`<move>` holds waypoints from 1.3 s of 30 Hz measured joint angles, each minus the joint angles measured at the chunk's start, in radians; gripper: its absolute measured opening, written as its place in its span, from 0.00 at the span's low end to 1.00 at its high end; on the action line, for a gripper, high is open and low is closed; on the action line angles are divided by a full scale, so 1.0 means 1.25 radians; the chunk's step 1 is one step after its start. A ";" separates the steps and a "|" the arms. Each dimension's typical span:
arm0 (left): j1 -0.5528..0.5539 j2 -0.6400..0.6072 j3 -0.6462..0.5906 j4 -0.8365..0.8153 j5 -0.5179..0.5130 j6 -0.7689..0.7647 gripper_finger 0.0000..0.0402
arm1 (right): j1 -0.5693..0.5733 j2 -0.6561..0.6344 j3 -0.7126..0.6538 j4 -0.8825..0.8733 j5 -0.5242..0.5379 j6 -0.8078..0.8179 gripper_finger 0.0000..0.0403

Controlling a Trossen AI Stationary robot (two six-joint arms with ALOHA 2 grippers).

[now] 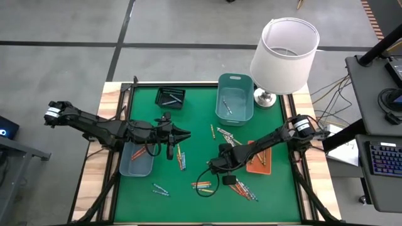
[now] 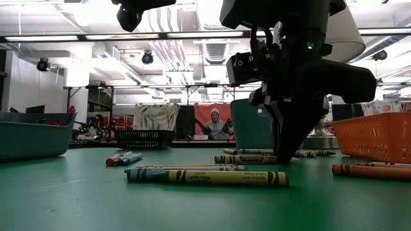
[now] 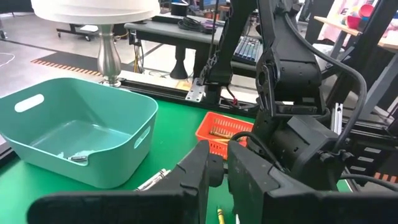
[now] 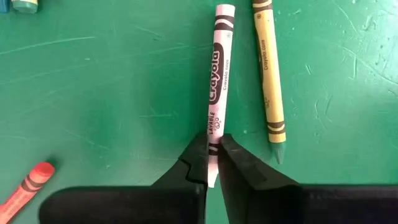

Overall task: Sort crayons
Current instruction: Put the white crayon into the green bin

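Crayons lie scattered on the green mat (image 1: 188, 113), in loose groups (image 1: 180, 156) (image 1: 201, 185) (image 1: 245, 188). My right gripper (image 4: 213, 146) points steeply down over the mat's middle right (image 1: 217, 164), shut on a pale pinkish-white crayon (image 4: 219, 74). A yellow-green crayon (image 4: 268, 68) lies alongside it, untouched. My left gripper (image 3: 225, 180) hovers about level above the mat's left half (image 1: 185, 134). Its fingers stand close together, and nothing shows between them. My right gripper pinches the pale crayon's two long sides (image 4: 214, 127) between its two fingers, close to one end. The fingers come from above, slanting steeply down. The crayon lies flat on the mat, and most of its length reaches out past the fingertips.
A teal bin (image 1: 235, 97) and a black basket (image 1: 170, 98) stand at the far side. A blue-grey tray (image 1: 137, 160) sits left and an orange basket (image 1: 259, 157) right. A lamp (image 1: 284, 50) stands at the far right corner. A red-orange crayon (image 4: 28, 183) lies near the right gripper.
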 joint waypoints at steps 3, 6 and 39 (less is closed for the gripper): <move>0.000 0.000 0.000 0.000 0.000 0.001 0.10 | 0.000 -0.014 -0.001 0.000 0.002 -0.002 0.04; 0.000 0.000 0.000 0.003 0.000 0.013 0.10 | -0.006 -0.037 -0.003 -0.004 -0.003 -0.011 0.03; 0.031 -0.007 0.091 -0.035 -0.103 0.301 0.10 | -0.444 -0.178 0.225 -0.510 0.392 -0.184 0.03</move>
